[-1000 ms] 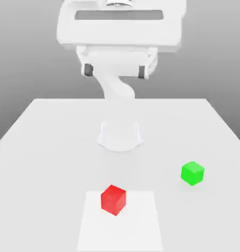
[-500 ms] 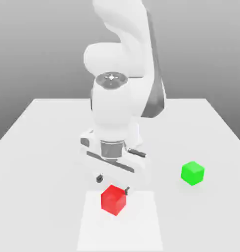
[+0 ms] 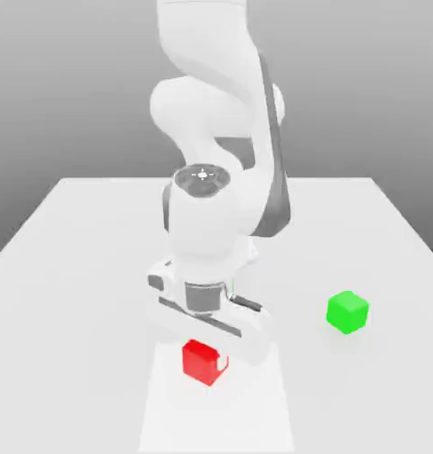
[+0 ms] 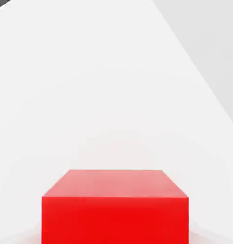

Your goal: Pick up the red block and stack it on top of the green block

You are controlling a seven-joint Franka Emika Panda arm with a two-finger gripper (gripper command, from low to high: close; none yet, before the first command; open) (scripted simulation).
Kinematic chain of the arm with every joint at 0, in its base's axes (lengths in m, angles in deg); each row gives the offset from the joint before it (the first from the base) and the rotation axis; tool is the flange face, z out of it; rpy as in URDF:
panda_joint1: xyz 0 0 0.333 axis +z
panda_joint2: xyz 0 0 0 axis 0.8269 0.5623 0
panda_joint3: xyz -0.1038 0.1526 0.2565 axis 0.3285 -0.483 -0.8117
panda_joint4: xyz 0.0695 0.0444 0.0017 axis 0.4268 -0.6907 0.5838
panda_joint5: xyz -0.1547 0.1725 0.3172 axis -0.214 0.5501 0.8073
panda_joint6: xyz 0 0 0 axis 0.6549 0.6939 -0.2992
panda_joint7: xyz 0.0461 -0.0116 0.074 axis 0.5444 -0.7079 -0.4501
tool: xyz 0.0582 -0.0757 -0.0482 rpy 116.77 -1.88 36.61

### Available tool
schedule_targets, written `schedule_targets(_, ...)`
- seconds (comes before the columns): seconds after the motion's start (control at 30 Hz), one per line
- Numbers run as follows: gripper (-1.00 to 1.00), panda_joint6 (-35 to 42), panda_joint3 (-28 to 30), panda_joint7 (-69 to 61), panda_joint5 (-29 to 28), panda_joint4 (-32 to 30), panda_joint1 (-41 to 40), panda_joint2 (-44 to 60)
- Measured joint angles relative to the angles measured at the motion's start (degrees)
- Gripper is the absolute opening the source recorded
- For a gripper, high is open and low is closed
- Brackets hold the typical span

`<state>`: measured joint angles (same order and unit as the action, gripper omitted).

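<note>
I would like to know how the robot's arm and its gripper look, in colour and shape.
The arm is glossy white, with rounded, bulging segments and dark grey parts along its side and at the wrist. The gripper has a wide white body with rounded ends and a long dark slot across its face.

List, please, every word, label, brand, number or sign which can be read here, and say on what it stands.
No readable text on the red block, the green block, the white patch or the table.
Arm: a small light mark on its dark cap, too small to read.
</note>
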<state>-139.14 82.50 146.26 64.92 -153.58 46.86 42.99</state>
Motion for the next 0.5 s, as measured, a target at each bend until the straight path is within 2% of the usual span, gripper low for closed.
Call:
schedule_targets(0.2, -1.0, 7.5, -1.0, -2.8, 3.6, -1.5, 0.5, -8.8)
schedule_targets(0.5, -1.0, 14.4, -11.6, -9.1, 11.4, -4.8, 19.6, -19.3)
